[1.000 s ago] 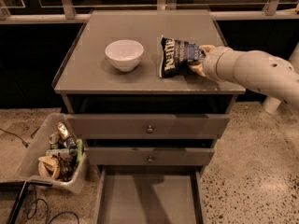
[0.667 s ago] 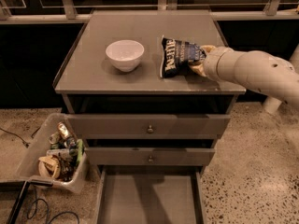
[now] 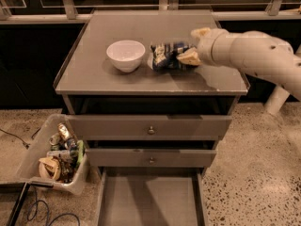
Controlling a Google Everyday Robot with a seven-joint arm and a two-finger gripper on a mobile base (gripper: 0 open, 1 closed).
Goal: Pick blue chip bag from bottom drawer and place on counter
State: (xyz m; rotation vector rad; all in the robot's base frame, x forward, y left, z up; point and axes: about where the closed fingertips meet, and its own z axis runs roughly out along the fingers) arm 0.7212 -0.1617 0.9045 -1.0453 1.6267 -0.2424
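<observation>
The blue chip bag (image 3: 167, 55) is on the counter (image 3: 94, 74), just right of the white bowl (image 3: 125, 54), tilted on its side. My gripper (image 3: 194, 45) comes in from the right on a white arm and is opening just over the bag's right end. The bag rests on the counter. The bottom drawer (image 3: 150, 201) is pulled out at the bottom of the view and its flat grey floor is bare.
Two grey drawers with round knobs (image 3: 151, 130) stand slightly open above the bottom drawer. A clear plastic bin (image 3: 56, 154) of cans and wrappers sits on the floor at the left, with cables (image 3: 37, 211) beside it. A light grey railing runs behind the counter.
My gripper has opened and moved up a little. The bag now sits closer to the white bowl and is more tilted.
</observation>
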